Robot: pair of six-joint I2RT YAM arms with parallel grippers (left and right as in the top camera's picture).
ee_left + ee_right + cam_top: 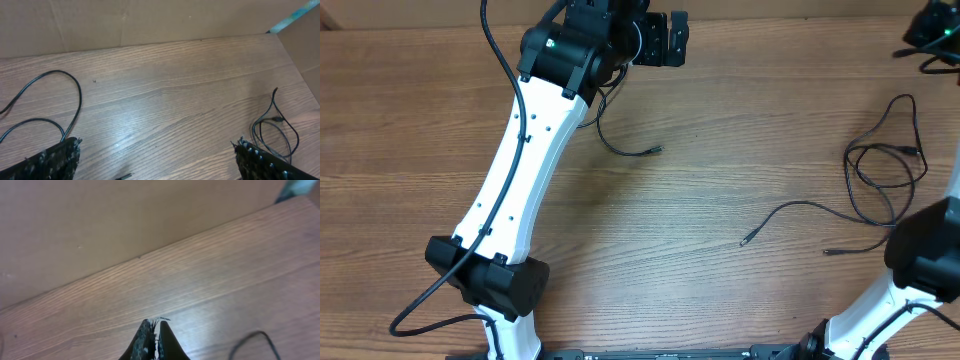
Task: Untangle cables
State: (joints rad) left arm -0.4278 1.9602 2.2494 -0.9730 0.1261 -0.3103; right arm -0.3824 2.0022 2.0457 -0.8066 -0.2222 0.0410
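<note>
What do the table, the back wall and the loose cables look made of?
Table: wood or wood-look laminate, grain lines, soft sheen. Back wall: probably cardboard, matte brown, creased. Cables: likely rubber or plastic sheath, matte black, bending in loose loops.

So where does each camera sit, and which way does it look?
Overhead: fixed above, looking down on the brown wooden table; both white-and-black arms and the thin black looped cables show.
Left wrist: on that arm's end, looking across the table to a cardboard wall; fingers of the open left gripper fill the bottom corners.
Right wrist: likewise mounted, facing table and cardboard; shut right gripper at bottom centre.
Shared: overhead and left wrist both catch looped cables.
</note>
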